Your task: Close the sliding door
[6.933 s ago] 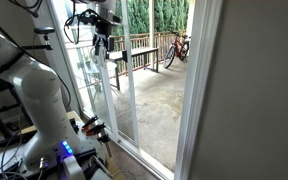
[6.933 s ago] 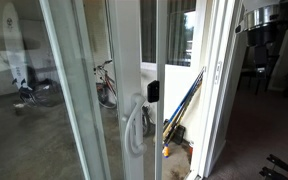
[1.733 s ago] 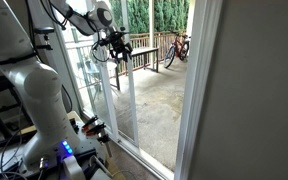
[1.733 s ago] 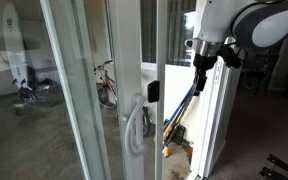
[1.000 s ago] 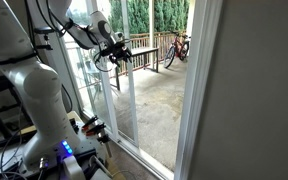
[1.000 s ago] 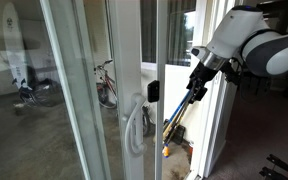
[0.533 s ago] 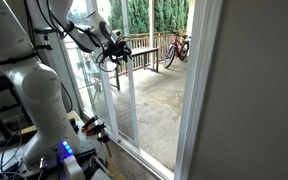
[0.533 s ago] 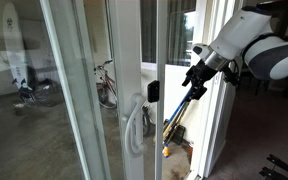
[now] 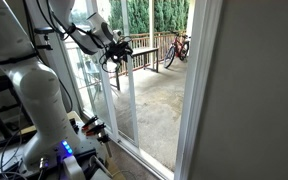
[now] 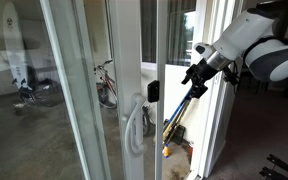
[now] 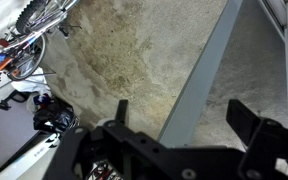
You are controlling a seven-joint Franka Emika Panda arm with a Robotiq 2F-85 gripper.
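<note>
The sliding door [image 9: 128,100] is a tall glass panel with a slim white edge stile. It stands partly open onto a patio. In an exterior view its stile [image 10: 127,60] carries a white handle [image 10: 134,126] and a black lock. My gripper [image 9: 115,56] is at the door's edge at about chest height, and it also shows in an exterior view [image 10: 194,76]. In the wrist view the gripper [image 11: 184,118] is open, with one finger on each side of the door's stile [image 11: 210,68]. I cannot tell if a finger touches it.
The wide white jamb [image 9: 198,90] bounds the opening on the far side. On the patio are a bicycle [image 9: 177,48] and a wooden railing [image 9: 149,44]. Long poles [image 10: 180,108] lean outside the doorway. The robot's base and cables [image 9: 79,135] are by the door's foot.
Over the last second the gripper has moved slightly down and toward the door's edge stile. The door has not visibly moved.
</note>
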